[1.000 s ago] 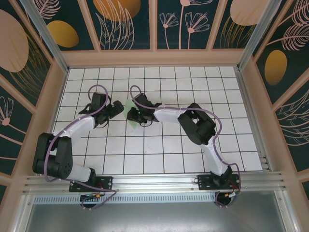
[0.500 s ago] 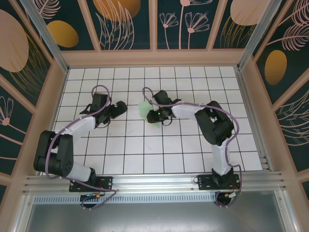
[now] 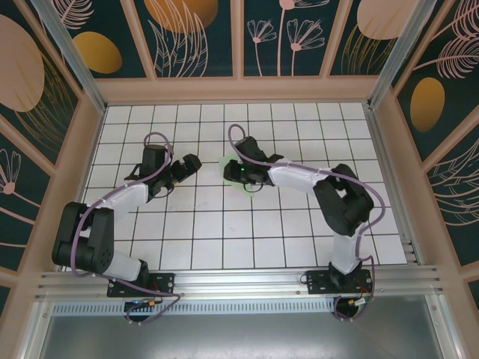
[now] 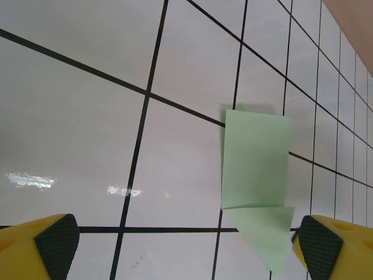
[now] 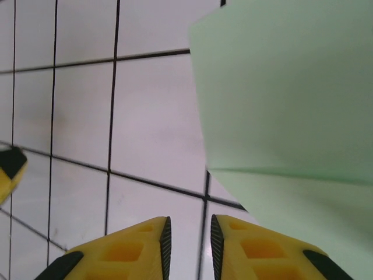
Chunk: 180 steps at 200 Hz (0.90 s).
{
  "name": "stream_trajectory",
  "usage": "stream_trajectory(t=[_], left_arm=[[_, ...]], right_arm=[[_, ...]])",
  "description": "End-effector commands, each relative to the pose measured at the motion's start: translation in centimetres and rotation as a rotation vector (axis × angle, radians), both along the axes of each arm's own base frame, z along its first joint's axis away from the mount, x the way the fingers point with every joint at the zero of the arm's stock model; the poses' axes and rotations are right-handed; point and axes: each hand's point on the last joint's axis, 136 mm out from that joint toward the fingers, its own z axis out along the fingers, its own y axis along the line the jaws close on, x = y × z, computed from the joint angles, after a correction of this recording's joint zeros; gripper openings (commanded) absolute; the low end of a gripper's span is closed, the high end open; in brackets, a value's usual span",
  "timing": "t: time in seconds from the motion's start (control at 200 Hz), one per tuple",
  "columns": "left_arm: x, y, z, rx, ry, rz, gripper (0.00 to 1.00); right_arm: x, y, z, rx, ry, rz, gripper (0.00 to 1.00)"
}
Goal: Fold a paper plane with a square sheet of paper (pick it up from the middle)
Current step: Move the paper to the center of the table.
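Right hand point(image 5: 188, 248): fingers set close, parted only by a narrow slit through which the counter point(image 5: 151, 116) shows. Nothing is gripped between them. Just beyond its fingertips, to the right, is the sheet of paper point(image 5: 280, 99): pale green, folded, one crease running across it.

Left hand point(image 4: 186, 242): fingers spread wide and empty. The sheet is ahead, toward its right finger and clear of both pads. From this wrist the sheet reads as a tall rectangle with a pointed flap below a crease. Whether it lies flat or is lifted cannot be told.

Top view: the sheet appears near mid-counter, partly covered by the right wrist — the left hand a little apart on its left. White gridded tiles surround it; patterned wall panels point(image 3: 194, 30) enclose the counter.
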Motion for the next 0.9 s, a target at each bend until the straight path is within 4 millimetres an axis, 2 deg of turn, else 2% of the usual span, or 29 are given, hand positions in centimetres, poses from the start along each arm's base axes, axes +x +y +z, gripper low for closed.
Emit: stream_trajectory(t=[0.0,0.1,0.22,0.37,0.515,0.595,0.681,0.801,0.896], left_arm=[[0.6,0.5,1.4,-0.004,-0.043,0.030,0.98],[0.5,0.4,1.3,-0.010,-0.041,0.024,0.98],[0.1,-0.1,0.8,-0.022,-0.028,-0.003,0.98],[0.0,-0.3,0.2,-0.007,-0.008,-0.036,0.98],[0.1,-0.6,0.2,-0.016,-0.011,-0.050,0.98],[0.0,-0.7,0.2,-0.024,-0.014,-0.056,0.98],[-0.1,-0.9,0.1,-0.033,-0.017,-0.060,0.98],[-0.3,-1.1,0.1,-0.053,-0.015,-0.064,0.98],[-0.7,-1.5,0.0,-0.087,-0.014,-0.076,0.98]], right_arm=[[2.1,-0.1,-2.5,-0.066,0.052,-0.142,0.26],[3.2,0.5,-3.7,-0.102,0.058,-0.155,0.26],[3.4,1.6,-5.0,-0.121,0.082,-0.105,0.26],[1.5,2.5,-6.0,-0.139,0.114,-0.024,0.26],[-1.6,3.3,-6.3,-0.126,0.154,0.085,0.26],[-2.3,3.8,-5.0,-0.085,0.147,0.129,0.26],[-1.2,3.6,-2.5,-0.055,0.075,0.111,0.25],[0.4,2.2,1.1,0.012,-0.030,0.056,0.25],[-0.2,0.8,2.4,0.082,-0.068,0.062,0.26]])
